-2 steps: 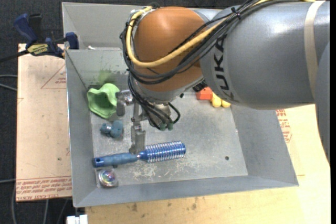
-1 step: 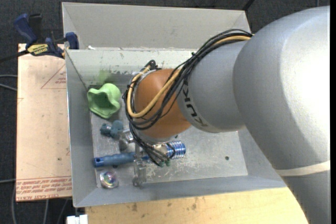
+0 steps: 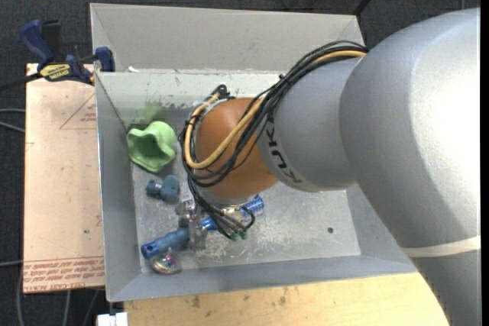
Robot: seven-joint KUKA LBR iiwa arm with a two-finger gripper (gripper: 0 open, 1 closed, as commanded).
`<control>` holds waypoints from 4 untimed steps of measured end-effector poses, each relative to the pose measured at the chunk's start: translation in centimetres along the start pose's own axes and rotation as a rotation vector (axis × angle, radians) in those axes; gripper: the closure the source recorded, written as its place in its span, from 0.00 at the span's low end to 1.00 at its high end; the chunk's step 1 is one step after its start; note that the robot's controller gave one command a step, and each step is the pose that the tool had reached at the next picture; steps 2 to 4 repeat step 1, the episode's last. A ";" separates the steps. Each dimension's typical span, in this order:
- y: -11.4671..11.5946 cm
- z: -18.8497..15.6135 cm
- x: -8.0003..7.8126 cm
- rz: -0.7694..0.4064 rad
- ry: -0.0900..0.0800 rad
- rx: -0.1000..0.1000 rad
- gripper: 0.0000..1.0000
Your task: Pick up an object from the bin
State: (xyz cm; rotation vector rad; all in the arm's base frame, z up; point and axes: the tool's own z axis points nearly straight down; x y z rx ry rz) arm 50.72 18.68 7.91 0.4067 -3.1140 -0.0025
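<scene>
grey robot arm (image 3: 397, 133) cut by right edge | blue ribbed cylinder (image 3: 254, 204) half under orange wrist cover (image 3: 229, 145) | right wall of grey metal bin (image 3: 114, 164) covered

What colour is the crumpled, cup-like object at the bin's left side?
The cup-like object is light green, seen best in the camera view.

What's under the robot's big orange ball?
A ribbed blue plastic piece peeks out at its lower edge, and the robot's hand pokes out below, beside a blue tube-shaped toy. The grey metal bin's floor right underneath is covered, so anything else there is hidden.
</scene>
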 end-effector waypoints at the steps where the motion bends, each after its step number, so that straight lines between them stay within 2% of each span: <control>1: 0.8 -13.1 0.1 0.005 -0.010 0.000 1.00; 4: 0.8 -13.1 0.1 0.005 -0.010 0.000 1.00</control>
